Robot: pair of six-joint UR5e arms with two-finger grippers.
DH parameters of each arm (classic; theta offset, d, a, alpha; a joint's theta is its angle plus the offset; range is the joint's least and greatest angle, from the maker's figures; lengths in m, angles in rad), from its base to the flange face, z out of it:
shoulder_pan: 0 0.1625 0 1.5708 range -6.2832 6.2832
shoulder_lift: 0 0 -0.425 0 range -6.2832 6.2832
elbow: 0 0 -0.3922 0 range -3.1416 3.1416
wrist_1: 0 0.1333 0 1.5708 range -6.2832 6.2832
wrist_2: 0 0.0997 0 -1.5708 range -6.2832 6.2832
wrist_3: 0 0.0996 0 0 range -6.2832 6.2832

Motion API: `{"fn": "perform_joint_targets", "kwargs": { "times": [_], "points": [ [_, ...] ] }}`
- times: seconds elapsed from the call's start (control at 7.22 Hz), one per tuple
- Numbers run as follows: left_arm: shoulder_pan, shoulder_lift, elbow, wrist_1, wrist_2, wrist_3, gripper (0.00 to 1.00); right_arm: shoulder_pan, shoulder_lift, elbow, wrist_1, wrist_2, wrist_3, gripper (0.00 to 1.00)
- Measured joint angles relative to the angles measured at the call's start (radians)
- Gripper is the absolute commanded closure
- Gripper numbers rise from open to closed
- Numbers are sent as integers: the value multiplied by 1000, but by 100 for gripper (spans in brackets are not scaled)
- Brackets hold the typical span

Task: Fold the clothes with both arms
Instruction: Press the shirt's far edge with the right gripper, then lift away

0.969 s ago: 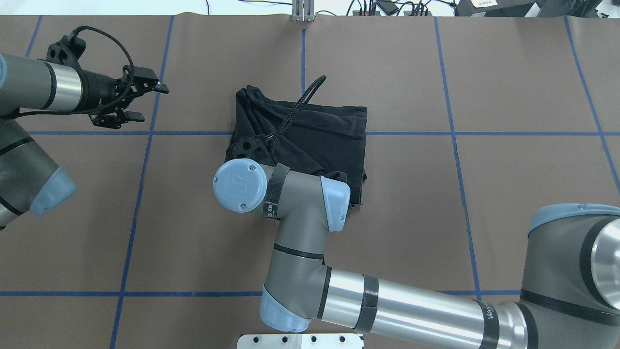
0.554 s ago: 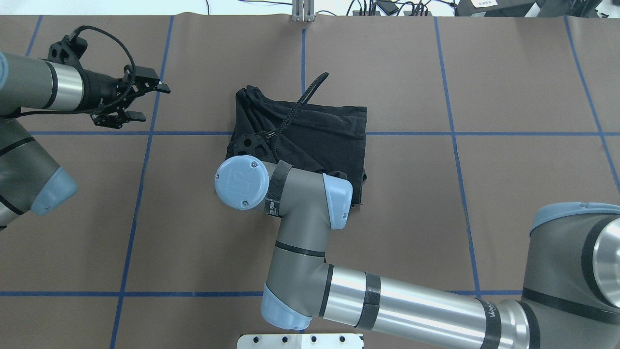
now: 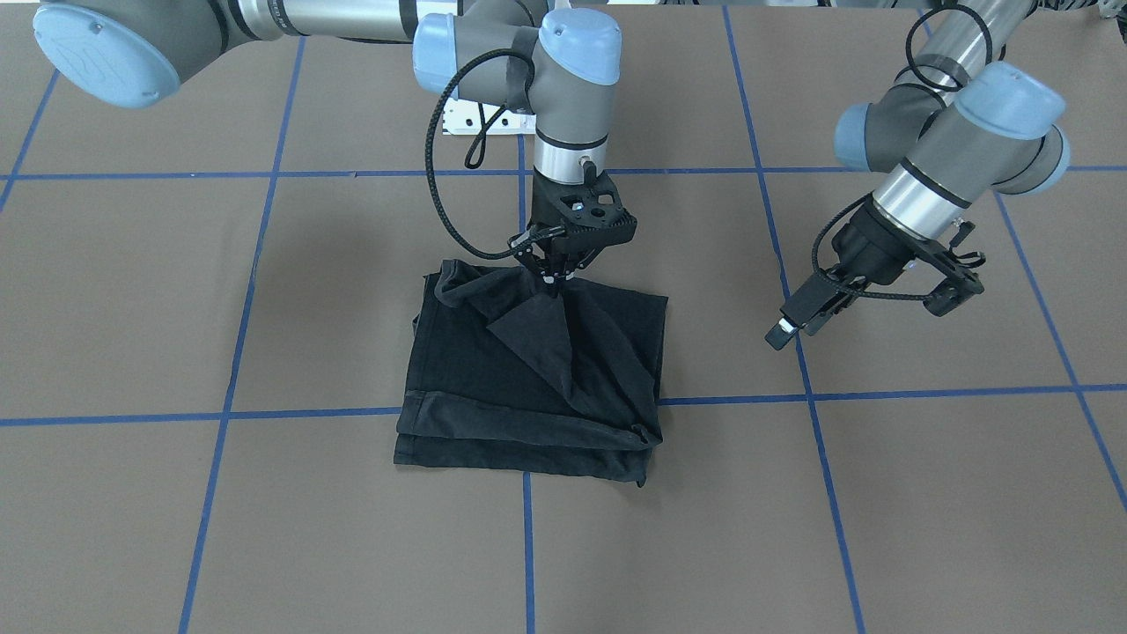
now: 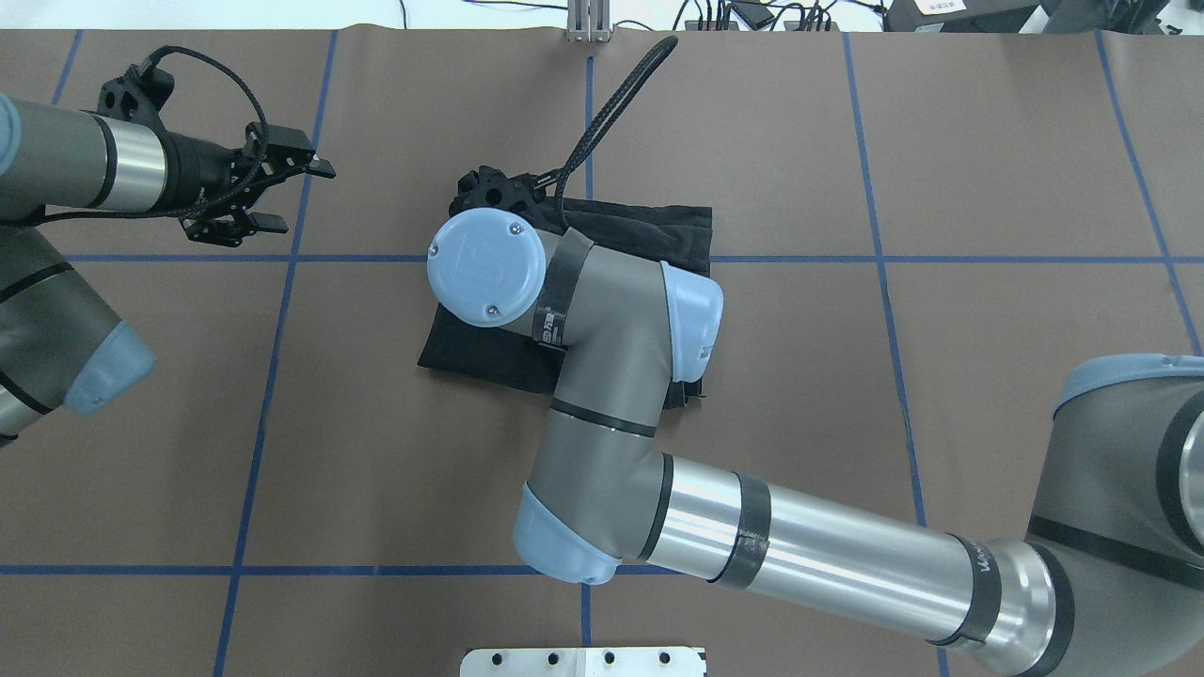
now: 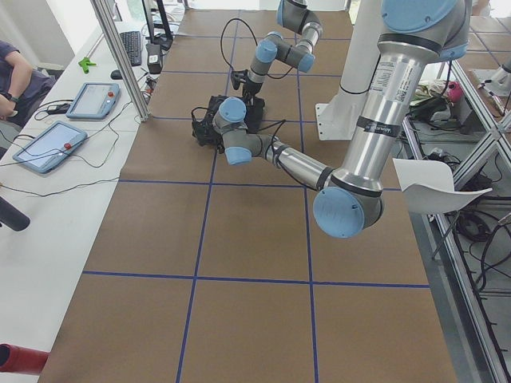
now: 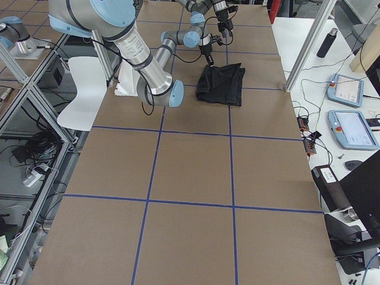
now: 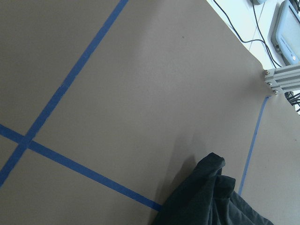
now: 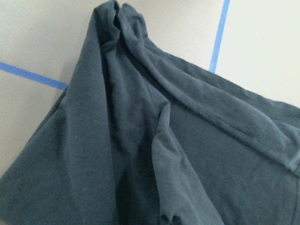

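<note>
The black T-shirt (image 3: 528, 387) lies folded into a rough rectangle on the brown table, plain side up. My right gripper (image 3: 551, 275) is shut on a pinch of its top layer near the robot-side edge and holds it up in a small peak. In the overhead view my right wrist covers that gripper, and only parts of the T-shirt (image 4: 649, 228) show around it. My left gripper (image 4: 301, 196) hovers open and empty over bare table, well to the left of the cloth. The right wrist view is filled with creased T-shirt (image 8: 154, 140) fabric.
The table (image 4: 988, 188) is covered in brown paper with a blue tape grid. A metal post (image 4: 589, 21) and cables stand at the far edge, and a white pedestal base (image 4: 583, 661) at the near edge. Tablets lie on a side bench (image 6: 350, 127).
My right arm has moved away from the robot across the T-shirt, carrying the pinched fabric with it. The left arm has barely moved.
</note>
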Motion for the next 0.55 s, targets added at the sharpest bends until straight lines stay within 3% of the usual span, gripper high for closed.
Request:
{"fn": "perform_joint_targets", "kwargs": {
  "times": [0.28, 0.55],
  "points": [
    [0, -20, -5, 20, 0, -16, 0, 70, -18, -12, -9, -2, -23, 100],
    [1, -33, -6, 25, 0, -29, 0, 140, -29, -113, 2, -17, -33, 100]
  ]
}}
